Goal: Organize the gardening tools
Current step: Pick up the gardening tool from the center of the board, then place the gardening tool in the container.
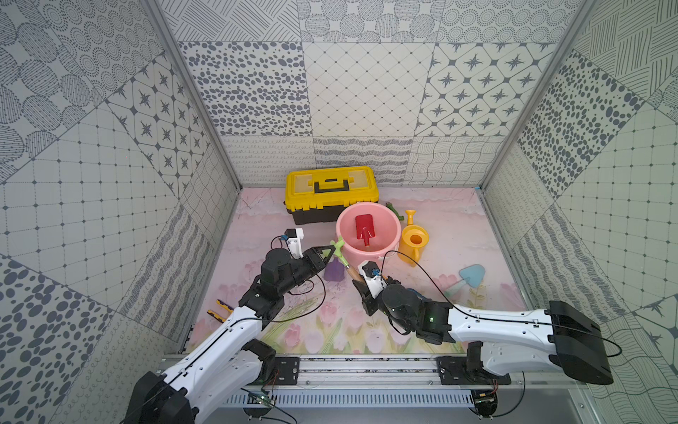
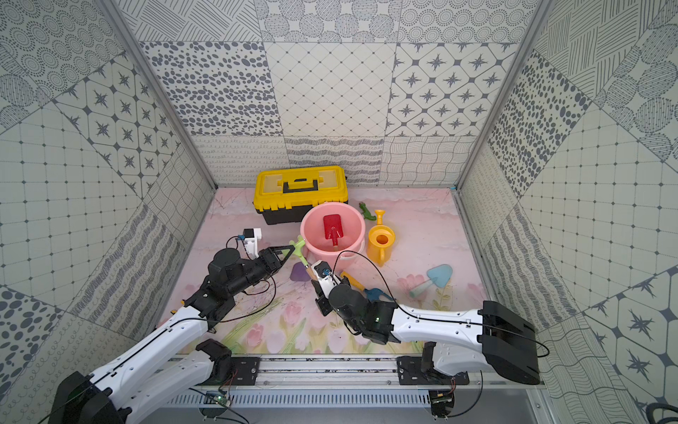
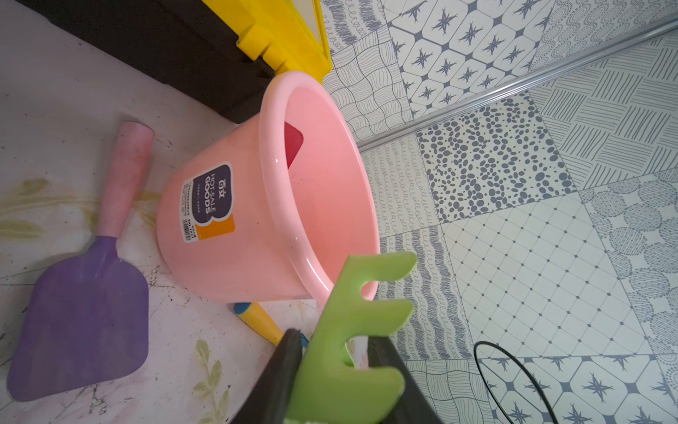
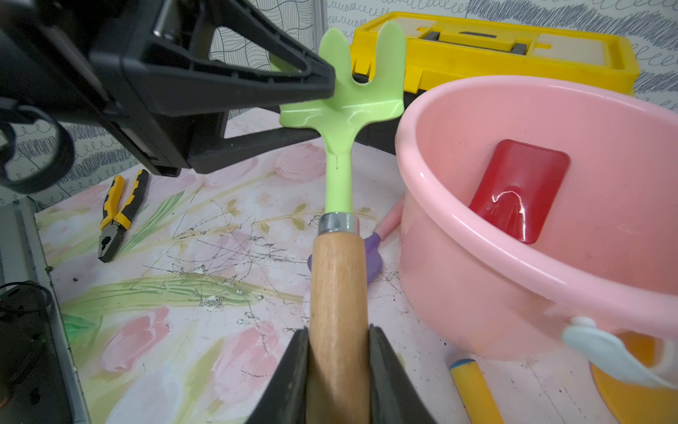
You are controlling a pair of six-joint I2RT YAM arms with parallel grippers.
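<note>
The right gripper (image 4: 339, 330) clamps the wooden handle of the green rake (image 4: 343, 106), held clear of the mat (image 1: 458, 235) with its head just beside the rim of the pink bucket (image 1: 390, 224). The left gripper (image 3: 335, 336) has a jaw on either side of the rake's head, and whether they pinch it cannot be told. The red spade (image 1: 364, 227) lies inside the bucket, and the purple scoop (image 3: 84, 312) lies on the mat beside it.

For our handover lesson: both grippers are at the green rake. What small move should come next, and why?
Probably the left gripper should close firmly on the green rake: its fingers straddle the head, while the right gripper clamps the wooden handle.
</note>
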